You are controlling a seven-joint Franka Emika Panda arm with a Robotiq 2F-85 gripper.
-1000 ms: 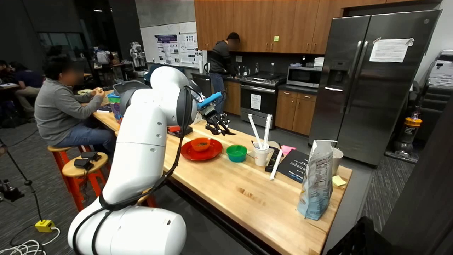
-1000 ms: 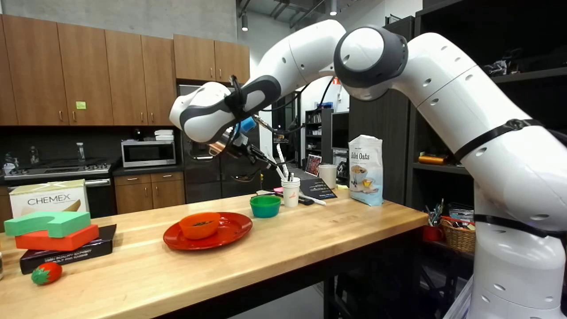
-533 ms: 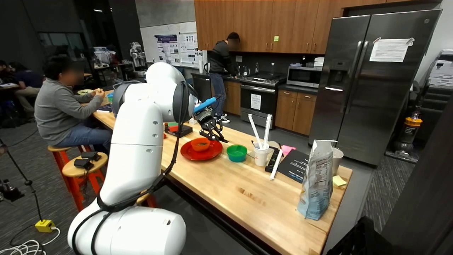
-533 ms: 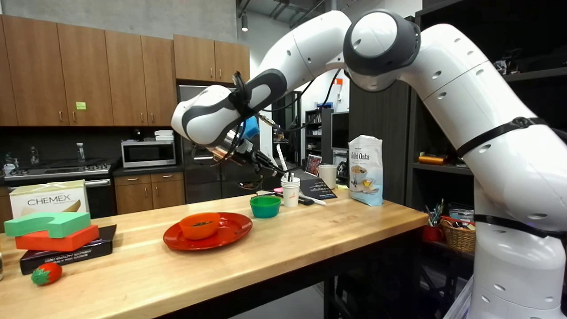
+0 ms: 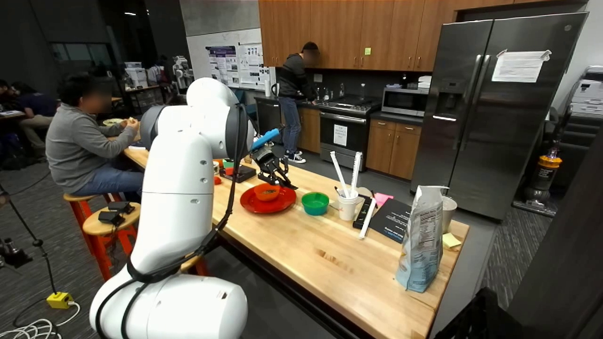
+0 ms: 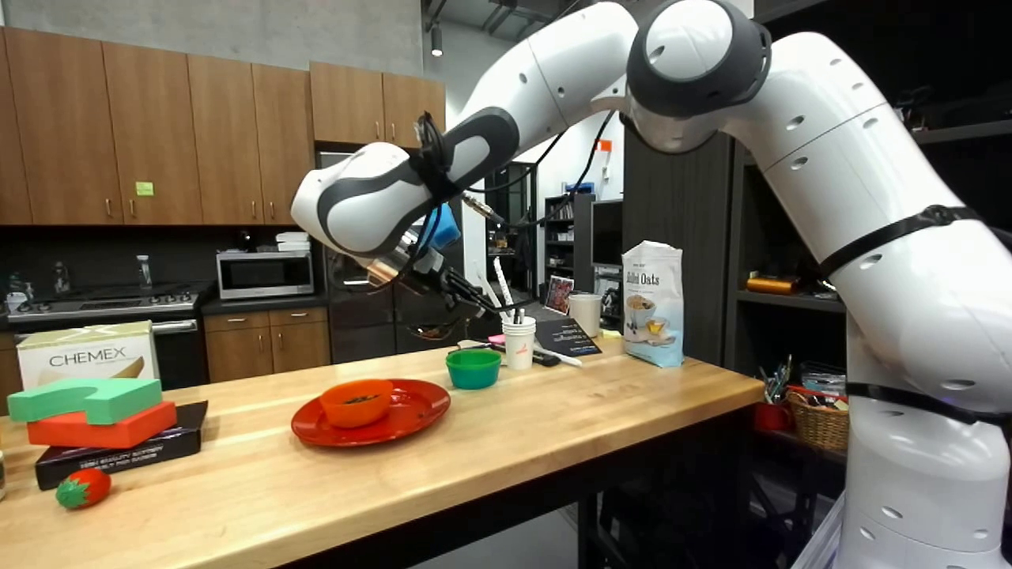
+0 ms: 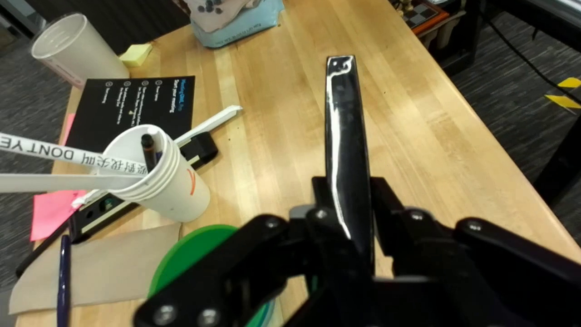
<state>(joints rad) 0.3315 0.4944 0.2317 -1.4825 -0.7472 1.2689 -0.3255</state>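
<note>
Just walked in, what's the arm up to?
The robot arm has a long black object clamped in its jaws, held above the wooden table. A green bowl stands close by, partly hidden by the jaws in the wrist view. An orange bowl with small dark bits inside sits on a red plate.

Both exterior views look across the table [image 5: 292,245] toward the microwave [image 6: 266,273]; the closer wrist view slants down.
</note>
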